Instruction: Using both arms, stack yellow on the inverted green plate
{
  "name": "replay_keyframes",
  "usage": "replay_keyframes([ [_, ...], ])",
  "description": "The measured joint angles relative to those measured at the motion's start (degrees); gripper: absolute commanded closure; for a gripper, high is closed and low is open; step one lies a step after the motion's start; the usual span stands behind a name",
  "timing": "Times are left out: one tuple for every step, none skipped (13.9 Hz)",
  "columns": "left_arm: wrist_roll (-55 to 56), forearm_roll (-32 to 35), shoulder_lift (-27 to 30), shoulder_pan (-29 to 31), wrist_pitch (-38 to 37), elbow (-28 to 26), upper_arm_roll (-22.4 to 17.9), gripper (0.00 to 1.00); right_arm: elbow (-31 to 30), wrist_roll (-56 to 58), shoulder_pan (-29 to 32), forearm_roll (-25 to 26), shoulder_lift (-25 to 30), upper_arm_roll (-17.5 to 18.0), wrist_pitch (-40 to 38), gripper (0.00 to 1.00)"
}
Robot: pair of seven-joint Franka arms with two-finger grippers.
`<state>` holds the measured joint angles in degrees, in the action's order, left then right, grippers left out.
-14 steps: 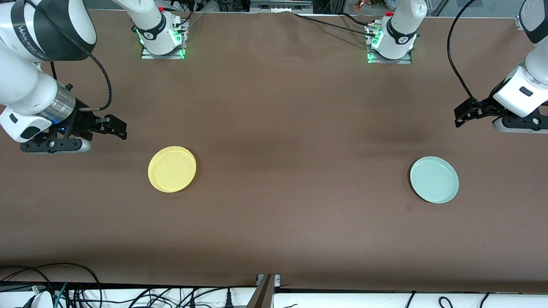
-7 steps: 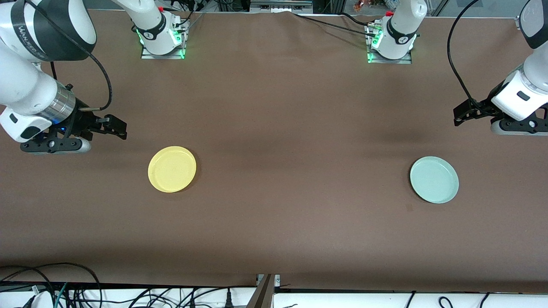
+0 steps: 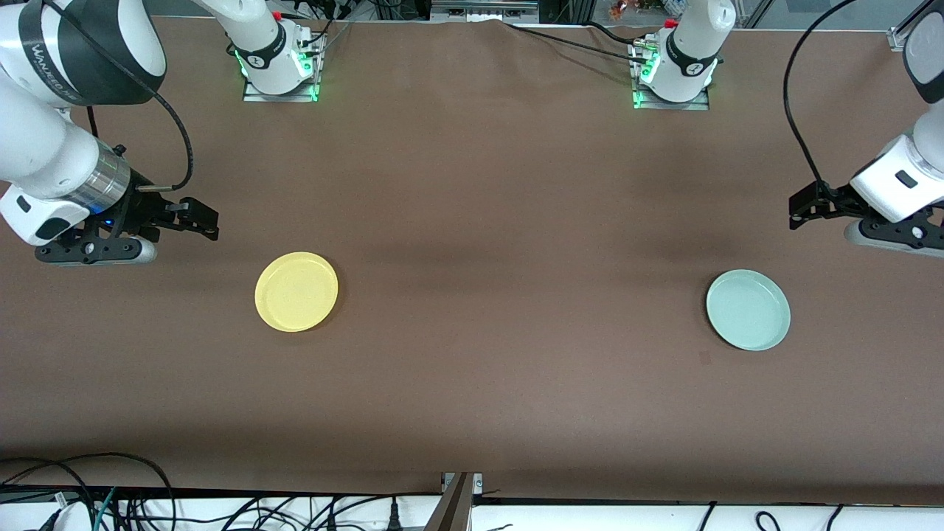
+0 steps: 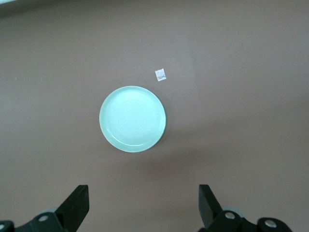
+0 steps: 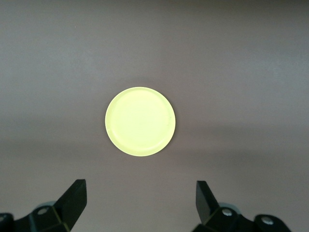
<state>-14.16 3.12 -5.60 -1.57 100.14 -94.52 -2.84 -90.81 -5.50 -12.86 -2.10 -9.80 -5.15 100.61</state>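
Both hands, left hand point(image 3: 800, 209) and right hand point(image 3: 206, 221), hang wide open and empty near the surface's point(image 3: 501, 221) ends; green plate point(image 3: 748, 310) lies rim-up, so yellow point(image 3: 296, 291) could slip off if stacked unflipped.

**Around the work surface**

A wide brown fabric-covered table point(image 3: 472, 221) fills most of the scene. A small pale square scrap of tape or paper point(image 4: 160, 74) lies flat on it, toward the left arm's end. Along the edge nearest the front camera runs a white ledge point(image 3: 664, 516) with tangled black cables point(image 3: 110, 501) draped over it.
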Motion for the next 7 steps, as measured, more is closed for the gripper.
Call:
replay_keyframes([
  [-4.75,0.00,-1.34,1.35,0.00,0.84,-0.13,0.00,0.00,0.00,0.00,0.00,0.00,-0.01,0.00,0.00],
  [-9.96,0.00,-2.91,2.90,0.01,1.48,-0.22,0.00,0.00,0.00,0.00,0.00,0.00,-0.02,-0.01,0.00],
  [-14.37,0.00,-4.74,4.52,0.04,1.84,-0.27,0.00,-0.01,0.00,0.00,0.00,0.00,-0.03,-0.02,0.00],
  [-17.28,0.00,-6.84,6.05,0.11,2.03,-0.30,0.00,-0.01,0.00,0.00,0.00,-0.01,-0.03,-0.02,0.00],
  [-19.00,0.00,-9.26,7.26,0.27,2.12,-0.32,0.00,-0.01,0.00,0.00,0.00,-0.01,-0.03,-0.03,0.00],
  [-19.75,0.00,-11.77,8.01,1.37,2.16,-0.33,0.00,-0.03,-0.01,0.00,0.00,-0.04,-0.03,-0.04,0.00],
  [-20.17,0.00,-14.37,8.55,4.20,2.30,-0.32,0.00,-0.04,-0.02,0.00,0.00,-0.11,-0.03,-0.06,0.00],
])
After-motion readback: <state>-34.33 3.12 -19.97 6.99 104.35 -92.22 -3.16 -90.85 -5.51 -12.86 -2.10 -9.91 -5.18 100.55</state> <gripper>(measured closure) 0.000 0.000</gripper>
